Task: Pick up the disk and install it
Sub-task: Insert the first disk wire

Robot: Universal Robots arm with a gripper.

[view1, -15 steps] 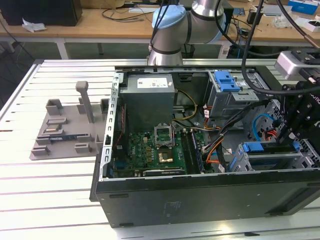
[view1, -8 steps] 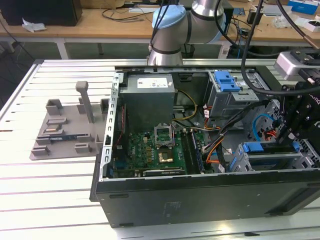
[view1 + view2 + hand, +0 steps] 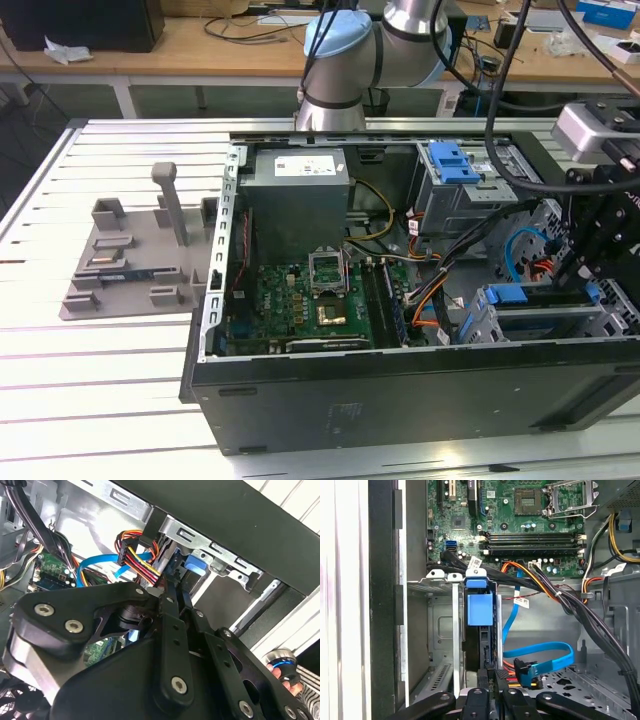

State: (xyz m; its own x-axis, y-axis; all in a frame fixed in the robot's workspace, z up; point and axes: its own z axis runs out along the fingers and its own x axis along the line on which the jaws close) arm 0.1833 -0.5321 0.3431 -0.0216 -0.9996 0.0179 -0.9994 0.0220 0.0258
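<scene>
On the slatted table [image 3: 90,400], the disk [image 3: 480,612] sits in the computer case's [image 3: 400,400] drive cage [image 3: 442,630].

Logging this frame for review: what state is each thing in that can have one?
Computer case: on its side, side panel off.
Disk: on edge in the drive cage slot.
Processor socket: empty, retention frame swung open.
Memory slots: look empty.
Gripper: at the disk's end.
</scene>
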